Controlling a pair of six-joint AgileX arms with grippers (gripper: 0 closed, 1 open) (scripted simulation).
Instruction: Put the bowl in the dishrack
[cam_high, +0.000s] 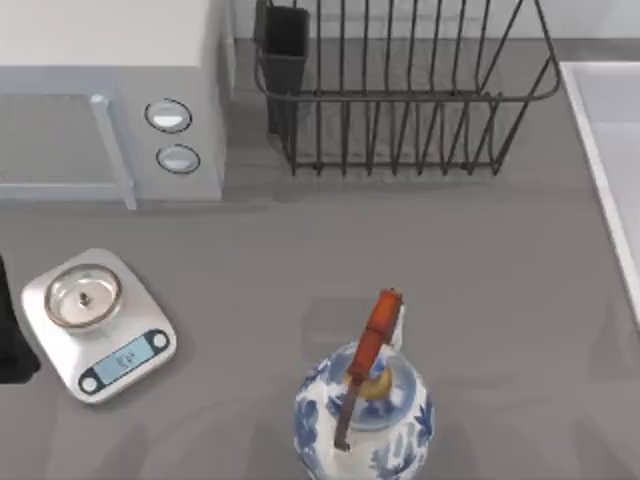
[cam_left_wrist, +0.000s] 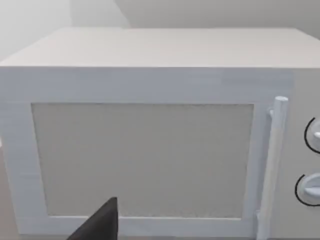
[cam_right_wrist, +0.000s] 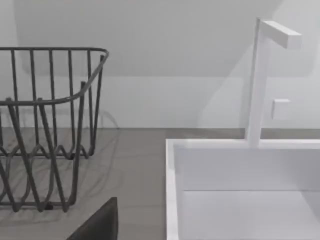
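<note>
Dark wire of the dishrack (cam_right_wrist: 50, 49) stands ahead of my right gripper (cam_right_wrist: 97, 225), with the white sink (cam_right_wrist: 225, 144) just beside it. My left gripper (cam_left_wrist: 97, 225) faces the microwave (cam_left_wrist: 150, 150) door close up. Open or closed, I cannot tell for either gripper, and I cannot tell where the bowl lies. Risk as I judge it: reaching blind, I could grab the patterned pot (cam_high: 365, 415) or the scale (cam_high: 98, 325) by mistake, or clip the rack's thin bars or the sink wall while swinging across
</note>
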